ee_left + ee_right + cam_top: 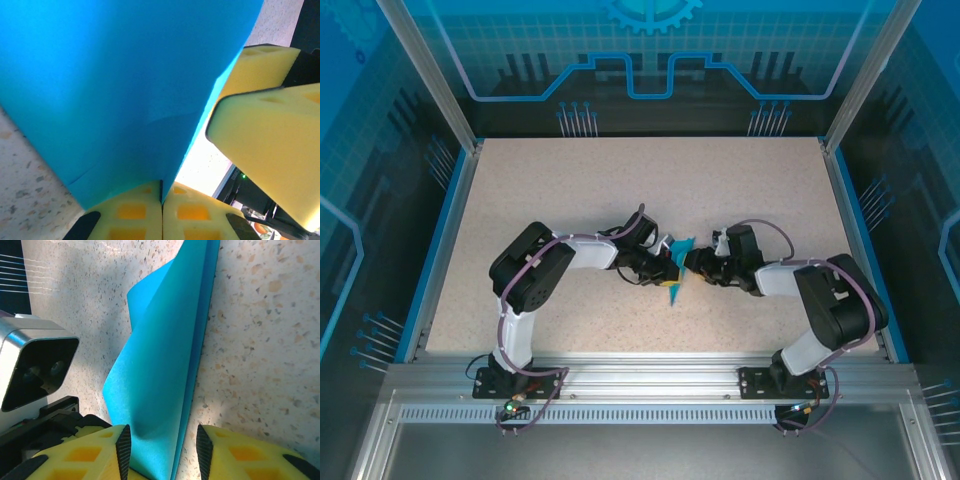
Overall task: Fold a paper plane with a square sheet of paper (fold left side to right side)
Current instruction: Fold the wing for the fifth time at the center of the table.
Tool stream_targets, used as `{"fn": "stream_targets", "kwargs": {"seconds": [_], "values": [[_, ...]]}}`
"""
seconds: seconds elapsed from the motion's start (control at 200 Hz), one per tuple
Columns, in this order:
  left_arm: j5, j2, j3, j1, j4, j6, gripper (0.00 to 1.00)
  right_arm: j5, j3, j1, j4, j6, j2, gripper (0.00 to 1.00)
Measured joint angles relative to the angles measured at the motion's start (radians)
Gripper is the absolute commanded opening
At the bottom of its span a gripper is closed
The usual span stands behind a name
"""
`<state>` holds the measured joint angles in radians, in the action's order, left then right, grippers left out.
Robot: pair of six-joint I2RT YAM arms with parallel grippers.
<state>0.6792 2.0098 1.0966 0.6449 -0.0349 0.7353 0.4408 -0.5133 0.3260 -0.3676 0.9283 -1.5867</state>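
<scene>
Free table (620,180) beyond the paper (680,247)

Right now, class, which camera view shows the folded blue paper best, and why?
Right wrist view: the folded paper shows its layered edges and lifted flap against the table. The left wrist view is too close, mostly a plain blue surface; the top external view shows it small.

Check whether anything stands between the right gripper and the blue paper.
Nothing visible does. The blue paper lies between the parted fingers of the right gripper, and the left gripper is shut on it.
</scene>
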Motion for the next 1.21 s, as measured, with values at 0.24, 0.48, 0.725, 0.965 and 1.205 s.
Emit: {"fn": "stream_targets", "kwargs": {"seconds": [0.24,0.48,0.725,0.965,1.205], "values": [[0.000,0.000,0.000,0.000,-0.001,0.000,0.08,-0.014,-0.023,0.012,0.006,0.008,-0.031,0.39],[0.000,0.000,0.000,0.000,0.000,0.000,0.13,-0.015,-0.051,0.016,0.035,0.015,-0.053,0.36],[0.000,0.000,0.000,0.000,-0.001,0.000,0.22,-0.017,-0.056,0.016,0.043,0.019,-0.060,0.34],[-0.001,-0.004,-0.003,-0.002,0.008,-0.006,0.46,-0.017,-0.064,0.016,0.057,0.019,-0.063,0.33],[-0.005,-0.068,-0.015,-0.032,0.046,-0.010,0.56,-0.017,-0.065,0.016,0.059,0.019,-0.065,0.33]]}}
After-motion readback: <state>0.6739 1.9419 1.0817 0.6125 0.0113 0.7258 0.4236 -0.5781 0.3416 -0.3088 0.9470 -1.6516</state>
